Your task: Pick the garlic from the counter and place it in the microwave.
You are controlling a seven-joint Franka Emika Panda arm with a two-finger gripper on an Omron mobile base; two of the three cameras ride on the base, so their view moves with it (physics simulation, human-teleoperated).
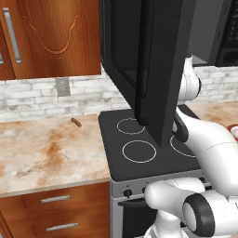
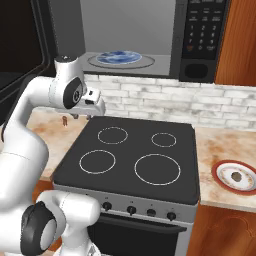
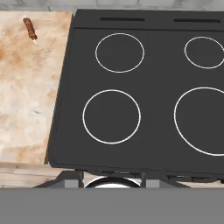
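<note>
Garlic — not identifiable; a small brown item [image 3: 29, 28] lay on the counter [image 3: 26, 100] left of the stovetop [image 3: 140, 92]. Gripper [image 2: 89, 107] hovered above the stovetop's front-left part — finger spacing indiscernible, nothing visibly held.

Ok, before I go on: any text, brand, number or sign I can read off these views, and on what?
None can be read.
Button panel of the microwave: rows of pale marks on the keys, too small and blurred to read.
Stove knobs: no legible markings.
Wall outlet, plate on the counter: no text visible.
</note>
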